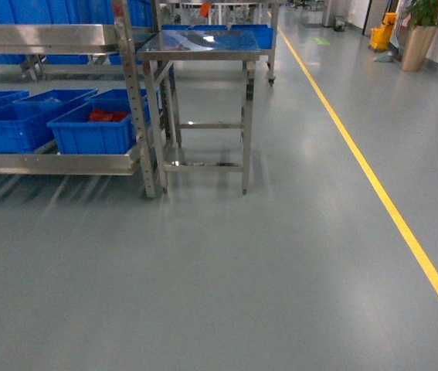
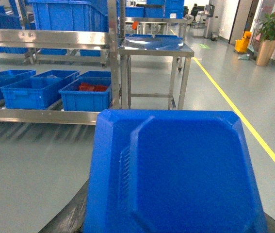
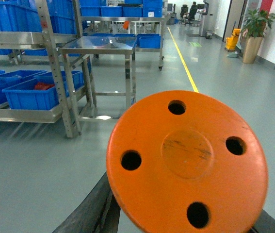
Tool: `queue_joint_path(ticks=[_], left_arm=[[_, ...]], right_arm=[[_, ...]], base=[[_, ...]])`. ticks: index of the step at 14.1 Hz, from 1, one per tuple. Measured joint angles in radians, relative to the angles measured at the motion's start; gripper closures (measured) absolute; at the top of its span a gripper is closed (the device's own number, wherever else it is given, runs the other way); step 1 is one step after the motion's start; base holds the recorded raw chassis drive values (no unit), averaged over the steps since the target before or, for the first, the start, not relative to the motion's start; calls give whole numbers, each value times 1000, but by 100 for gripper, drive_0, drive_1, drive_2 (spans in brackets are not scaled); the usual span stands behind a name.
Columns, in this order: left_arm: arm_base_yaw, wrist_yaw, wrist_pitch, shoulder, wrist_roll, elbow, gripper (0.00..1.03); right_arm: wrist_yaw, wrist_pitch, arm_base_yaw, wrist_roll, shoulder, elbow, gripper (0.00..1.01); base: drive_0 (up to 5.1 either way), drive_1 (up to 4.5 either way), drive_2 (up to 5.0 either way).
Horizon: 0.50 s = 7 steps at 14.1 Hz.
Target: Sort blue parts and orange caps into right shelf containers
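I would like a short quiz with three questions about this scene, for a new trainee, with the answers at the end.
1. True or false: the crate nearest the steel table on the low shelf holds red-orange items.
2. Multiple choice: what fills the right wrist view? A) a blue part B) an orange cap with four holes C) a yellow bucket
3. Fill in: the line painted on the floor is ____.

Key: 1 true; 2 B; 3 yellow. Neither gripper shows in the head view; the blue part and the cap partly hide the fingers in the wrist views.
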Motion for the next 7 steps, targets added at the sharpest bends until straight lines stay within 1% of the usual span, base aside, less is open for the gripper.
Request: queue_joint_path(ticks=[7], left_arm=[[0,0,0,0,0,0,60]], right_arm=[[0,1,0,0,0,0,59]], base=[[0,421,-421]])
